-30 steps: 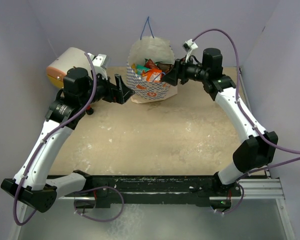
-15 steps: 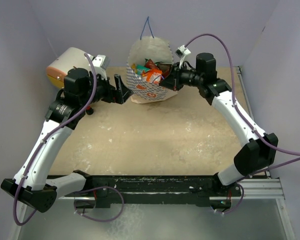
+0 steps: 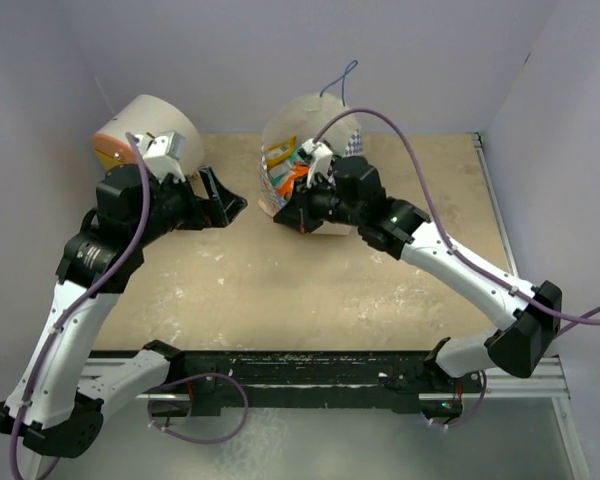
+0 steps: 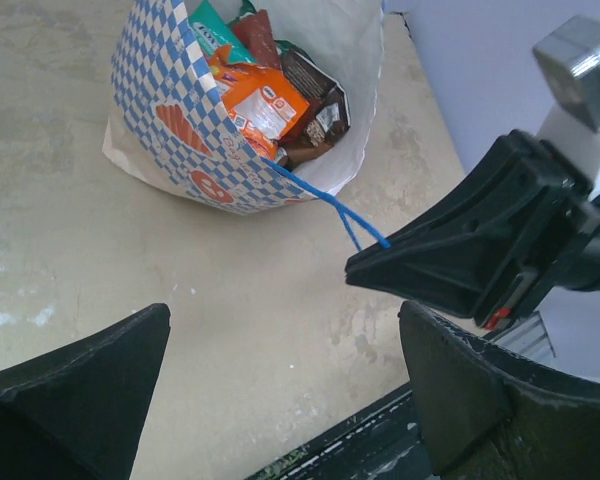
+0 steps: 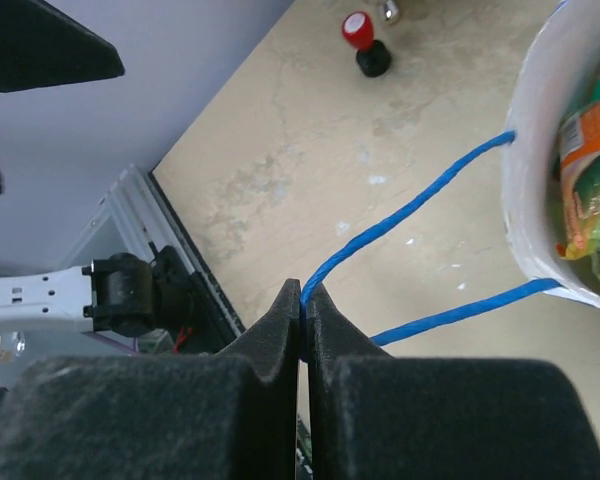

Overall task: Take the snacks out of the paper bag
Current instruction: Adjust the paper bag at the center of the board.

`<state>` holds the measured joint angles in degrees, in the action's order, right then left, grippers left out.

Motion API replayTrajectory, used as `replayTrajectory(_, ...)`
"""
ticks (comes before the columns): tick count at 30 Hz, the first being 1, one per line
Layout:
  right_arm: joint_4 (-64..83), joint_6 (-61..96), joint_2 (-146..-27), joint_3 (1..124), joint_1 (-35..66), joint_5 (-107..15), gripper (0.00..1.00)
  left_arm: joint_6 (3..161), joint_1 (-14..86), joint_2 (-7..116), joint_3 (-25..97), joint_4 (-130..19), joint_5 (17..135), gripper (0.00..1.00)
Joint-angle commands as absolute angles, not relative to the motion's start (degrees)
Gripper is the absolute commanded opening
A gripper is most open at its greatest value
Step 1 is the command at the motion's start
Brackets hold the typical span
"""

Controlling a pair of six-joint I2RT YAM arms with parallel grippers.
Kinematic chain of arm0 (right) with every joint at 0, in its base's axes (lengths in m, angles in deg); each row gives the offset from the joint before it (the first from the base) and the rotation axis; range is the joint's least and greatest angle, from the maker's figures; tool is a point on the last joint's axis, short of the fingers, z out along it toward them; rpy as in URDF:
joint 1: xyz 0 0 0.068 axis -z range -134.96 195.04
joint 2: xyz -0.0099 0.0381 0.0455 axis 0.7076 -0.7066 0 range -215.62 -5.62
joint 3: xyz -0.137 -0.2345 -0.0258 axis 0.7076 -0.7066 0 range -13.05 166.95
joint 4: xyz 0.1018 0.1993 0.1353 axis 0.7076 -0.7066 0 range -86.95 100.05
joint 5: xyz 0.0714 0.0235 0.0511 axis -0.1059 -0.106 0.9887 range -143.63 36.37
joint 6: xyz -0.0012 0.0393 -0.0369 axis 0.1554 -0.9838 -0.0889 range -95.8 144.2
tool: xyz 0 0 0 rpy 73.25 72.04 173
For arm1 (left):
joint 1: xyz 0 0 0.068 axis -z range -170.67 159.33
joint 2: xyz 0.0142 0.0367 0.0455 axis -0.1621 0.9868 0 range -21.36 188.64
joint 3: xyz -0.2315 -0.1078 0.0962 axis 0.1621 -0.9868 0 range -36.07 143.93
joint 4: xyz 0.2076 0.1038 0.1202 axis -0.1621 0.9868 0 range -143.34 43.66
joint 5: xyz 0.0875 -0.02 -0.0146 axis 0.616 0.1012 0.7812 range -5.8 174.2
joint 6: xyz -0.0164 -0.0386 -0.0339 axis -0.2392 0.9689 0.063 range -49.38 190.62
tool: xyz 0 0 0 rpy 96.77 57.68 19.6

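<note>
The white paper bag [image 3: 298, 122] with the blue chequered band leans over at the back of the table, its mouth facing the arms. Snacks [image 4: 265, 95] fill it: orange, green, red and brown packets. My right gripper [image 5: 302, 300] is shut on one blue cord handle [image 5: 410, 210], which runs taut from the bag's rim [image 5: 528, 170]. From the top view the right gripper [image 3: 283, 217] sits just in front of the bag. My left gripper [image 4: 280, 390] is open and holds nothing; it hovers over bare table, left of the bag [image 4: 180, 130].
A big cream cylinder with an orange end [image 3: 145, 125] lies at the back left, behind my left arm. A small red-and-black object [image 5: 365, 42] stands on the table. The bag's other blue handle [image 3: 338, 80] sticks up behind it. A black rail [image 3: 300, 365] marks the near edge.
My right gripper shut on the blue cord handle and pulled it forward and left, tipping the bag. My left gripper drew back a little to the left, still open.
</note>
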<state>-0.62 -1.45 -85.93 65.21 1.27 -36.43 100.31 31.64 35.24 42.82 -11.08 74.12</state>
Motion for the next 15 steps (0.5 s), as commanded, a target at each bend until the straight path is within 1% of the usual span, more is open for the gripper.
replayTrajectory(1,1.78,-9.1,-86.85,68.64,-6.14,-44.88,0.0,107.49,31.59,31.55,44.39,-3.9,77.26,0.99)
replayTrajectory(2,2.89,-10.17,-87.48,68.95,-7.76,-45.79,0.0,108.61,31.61,31.1,44.99,-2.12,77.4,0.99)
replayTrajectory(6,7.62,-13.76,-91.91,71.73,-12.88,-46.66,0.07,112.98,31.62,28.92,46.7,3.57,78.75,0.99)
replayTrajectory(9,7.74,-14.0,-94.97,75.1,-15.63,-45.66,0.15,116.37,31.57,26.19,46.6,5.18,79.14,0.99)
replayTrajectory(11,6.54,-13.98,-94.98,75.68,-15.99,-45.72,0.21,118.23,31.58,24.41,46.45,5.94,79.21,0.99)
replayTrajectory(12,5.45,-14.06,-94.23,75.38,-16.04,-45.98,0.27,118.81,31.6,23.64,46.18,6.25,79.2,0.99)
replayTrajectory(15,0.27,-13.01,-89.77,73.52,-15.94,-46.9,0.52,120.65,31.64,22.38,45.28,7.36,79.36,0.99)
